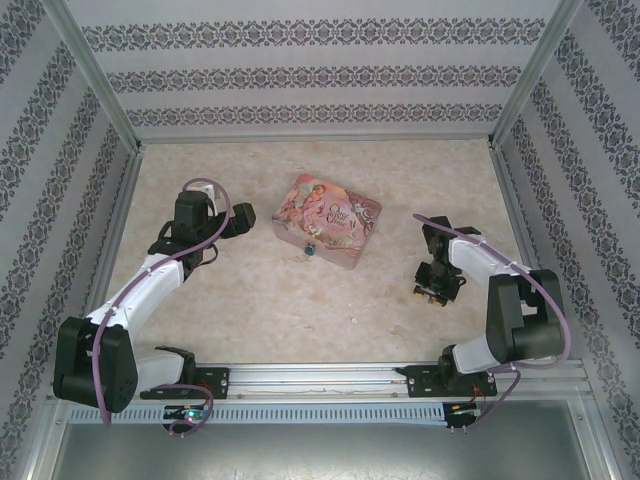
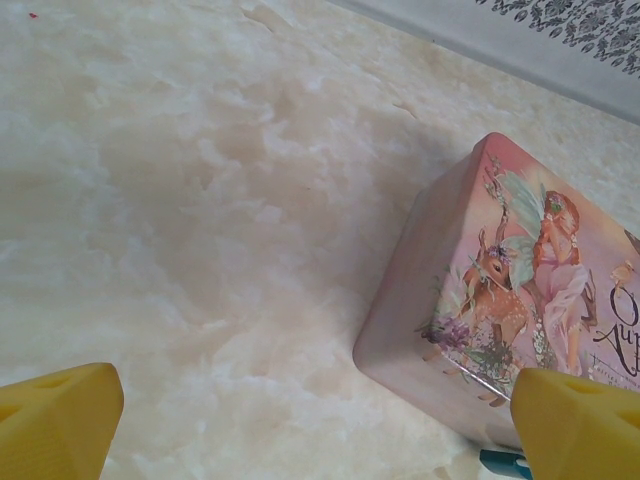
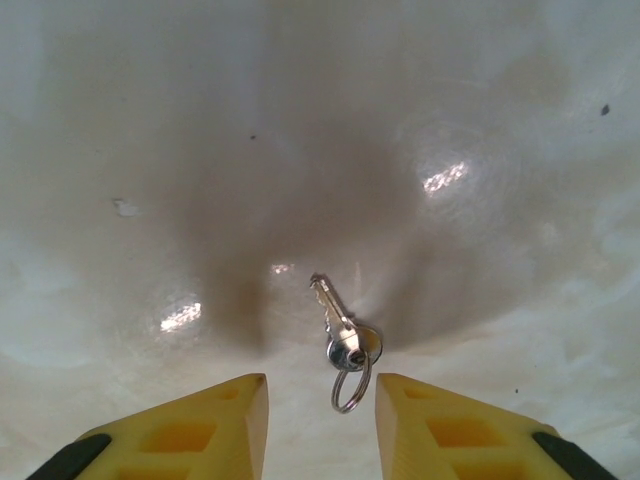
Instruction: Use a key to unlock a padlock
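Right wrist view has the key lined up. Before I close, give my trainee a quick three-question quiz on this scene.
1. True or false: the right gripper is shut on the key.
2. The padlock sits: A, at the tin's near side; B, at its far side; C, on its lid.
3. Fill in: the left gripper's fingers are ____ in colour.
Key: 1 false, the key lies loose on the table between open fingers; 2 A; 3 yellow.
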You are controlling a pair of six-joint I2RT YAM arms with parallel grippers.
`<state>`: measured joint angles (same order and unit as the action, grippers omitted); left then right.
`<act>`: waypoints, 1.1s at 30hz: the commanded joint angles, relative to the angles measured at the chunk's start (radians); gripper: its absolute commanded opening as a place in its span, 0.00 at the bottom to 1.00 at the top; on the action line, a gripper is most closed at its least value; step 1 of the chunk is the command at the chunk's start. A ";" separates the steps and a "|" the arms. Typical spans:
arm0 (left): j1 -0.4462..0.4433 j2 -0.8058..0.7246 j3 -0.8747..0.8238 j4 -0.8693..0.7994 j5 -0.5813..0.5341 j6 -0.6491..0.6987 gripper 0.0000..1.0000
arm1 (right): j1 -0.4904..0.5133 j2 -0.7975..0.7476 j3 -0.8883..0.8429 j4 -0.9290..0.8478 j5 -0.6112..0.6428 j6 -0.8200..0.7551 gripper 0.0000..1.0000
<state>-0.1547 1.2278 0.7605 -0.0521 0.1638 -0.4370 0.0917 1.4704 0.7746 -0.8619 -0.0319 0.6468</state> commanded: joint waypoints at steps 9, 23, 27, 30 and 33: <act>0.017 0.004 0.011 0.011 0.008 -0.005 0.99 | -0.039 0.047 -0.027 0.022 -0.014 -0.037 0.27; 0.018 -0.003 0.051 -0.016 0.014 -0.015 0.99 | -0.049 -0.025 -0.046 0.076 -0.049 -0.070 0.03; 0.018 -0.016 0.064 -0.025 0.030 -0.029 0.99 | -0.049 -0.096 -0.053 0.115 -0.098 -0.091 0.00; 0.018 -0.029 0.072 -0.026 0.064 -0.052 0.99 | -0.047 -0.162 -0.057 0.157 -0.166 -0.130 0.00; 0.018 -0.036 0.084 -0.017 0.136 -0.087 0.99 | -0.044 -0.243 -0.061 0.213 -0.248 -0.169 0.00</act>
<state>-0.1486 1.2201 0.8040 -0.0597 0.2230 -0.4793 0.0540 1.2968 0.7223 -0.7177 -0.1772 0.5369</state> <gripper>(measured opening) 0.993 0.044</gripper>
